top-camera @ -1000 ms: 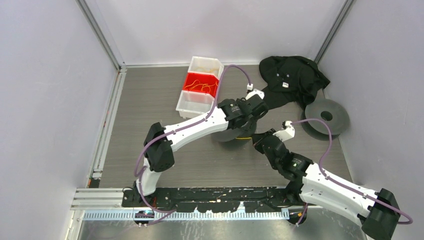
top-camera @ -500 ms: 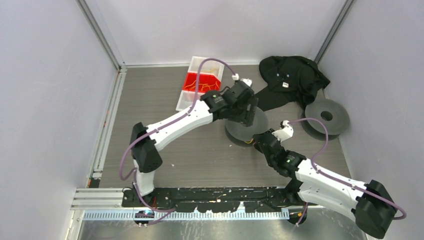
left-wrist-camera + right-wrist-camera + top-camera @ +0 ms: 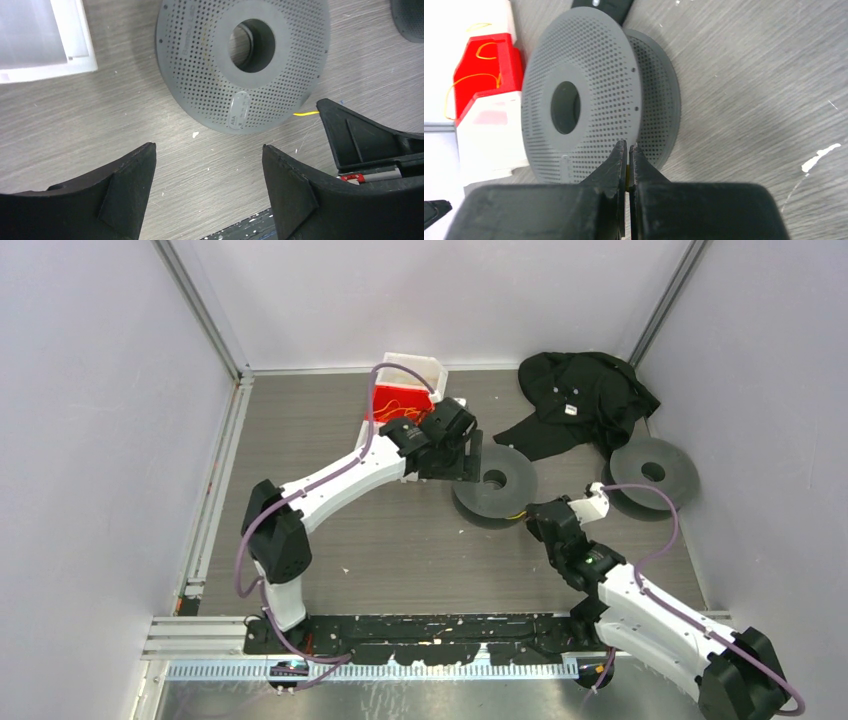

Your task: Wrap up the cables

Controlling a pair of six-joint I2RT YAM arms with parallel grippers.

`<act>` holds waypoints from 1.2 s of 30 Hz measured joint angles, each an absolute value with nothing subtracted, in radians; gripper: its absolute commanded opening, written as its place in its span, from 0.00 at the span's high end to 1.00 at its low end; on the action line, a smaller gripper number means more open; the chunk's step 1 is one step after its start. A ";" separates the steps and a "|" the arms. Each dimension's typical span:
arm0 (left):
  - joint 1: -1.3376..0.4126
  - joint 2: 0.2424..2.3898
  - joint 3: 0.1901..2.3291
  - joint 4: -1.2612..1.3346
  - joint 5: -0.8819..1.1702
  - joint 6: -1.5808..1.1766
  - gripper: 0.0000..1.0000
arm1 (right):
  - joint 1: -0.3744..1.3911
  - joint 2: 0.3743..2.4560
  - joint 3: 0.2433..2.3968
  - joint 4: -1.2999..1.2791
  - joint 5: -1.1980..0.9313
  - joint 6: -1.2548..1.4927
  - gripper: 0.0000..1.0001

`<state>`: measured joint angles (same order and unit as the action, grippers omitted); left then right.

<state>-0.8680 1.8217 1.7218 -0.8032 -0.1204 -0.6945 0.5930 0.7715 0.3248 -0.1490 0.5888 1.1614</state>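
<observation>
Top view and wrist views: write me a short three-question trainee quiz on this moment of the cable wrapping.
1. True or false: the left gripper is shut on the centre spool.
2. What does the right gripper pinch? A) the yellow cable B) a screwdriver C) a sponge
3. Fill in: the other spool lies near the black ____.
Key: 1 false, its jaws stand open, clear of the spool; 2 A; 3 cloth.

Soft, even light; weak shadow under the spool [image 3: 243, 60]. Ahead of the right claw [image 3: 628, 147] all is sharp; the claw itself is dark, slightly blurred.
</observation>
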 measured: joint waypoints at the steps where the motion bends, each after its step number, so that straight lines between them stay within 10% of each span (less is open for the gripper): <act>1: -0.865 1.824 1.710 -0.798 -0.112 -0.706 0.22 | 0.591 0.767 0.318 -0.153 0.588 1.165 1.00; 19: -0.844 1.863 1.438 -0.497 0.032 -0.856 0.24 | 0.444 0.825 0.247 -0.124 0.517 1.264 1.00; 36: -0.844 1.879 1.438 -0.489 0.081 -0.789 0.24 | 0.216 1.285 0.387 0.208 0.284 1.208 0.90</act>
<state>-0.8440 1.8790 1.4380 -0.4889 0.0811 -0.7887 0.2157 1.2854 0.3866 0.2081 0.2840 1.2076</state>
